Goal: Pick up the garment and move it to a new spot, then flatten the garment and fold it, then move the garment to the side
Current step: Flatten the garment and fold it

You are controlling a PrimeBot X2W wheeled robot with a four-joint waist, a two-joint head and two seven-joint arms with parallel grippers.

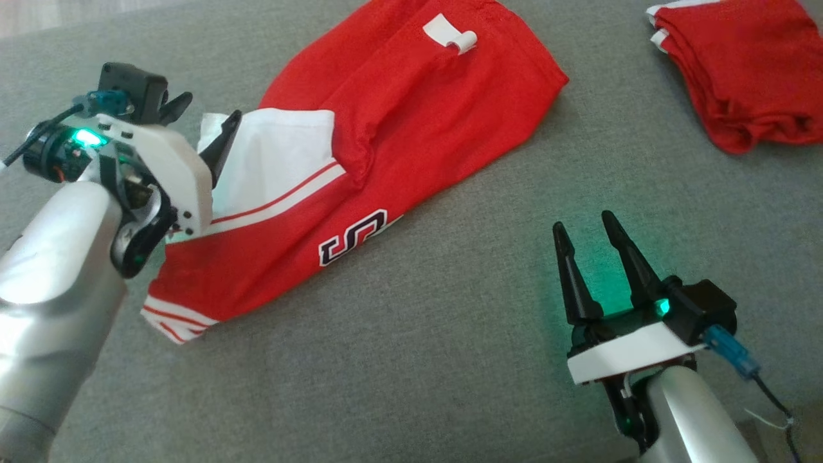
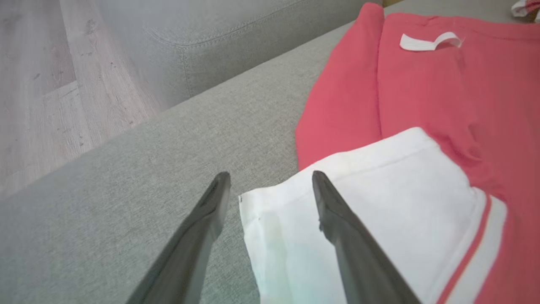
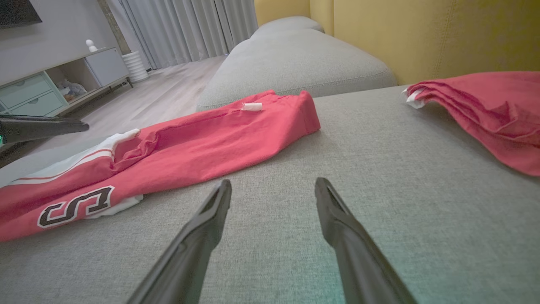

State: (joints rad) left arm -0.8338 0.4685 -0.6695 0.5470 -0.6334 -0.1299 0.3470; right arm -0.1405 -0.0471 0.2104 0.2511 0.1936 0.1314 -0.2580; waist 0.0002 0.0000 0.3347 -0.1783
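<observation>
The garment [image 1: 398, 128] lies folded lengthwise. Your left gripper [image 2: 270, 179] is released, jaws astride the white sleeve [image 2: 379, 190] corner. Your right gripper [image 1: 582, 222] is released over bare cushion [image 1: 450, 321], with the garment to its left. Judged remaining: further folding, then moving it aside.

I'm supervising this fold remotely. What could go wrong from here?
The open left gripper straddles only the corner of the white sleeve; pinching there may lift the sleeve alone and drag the garment crooked. Moving it aside could also overlap the second red garment.
</observation>
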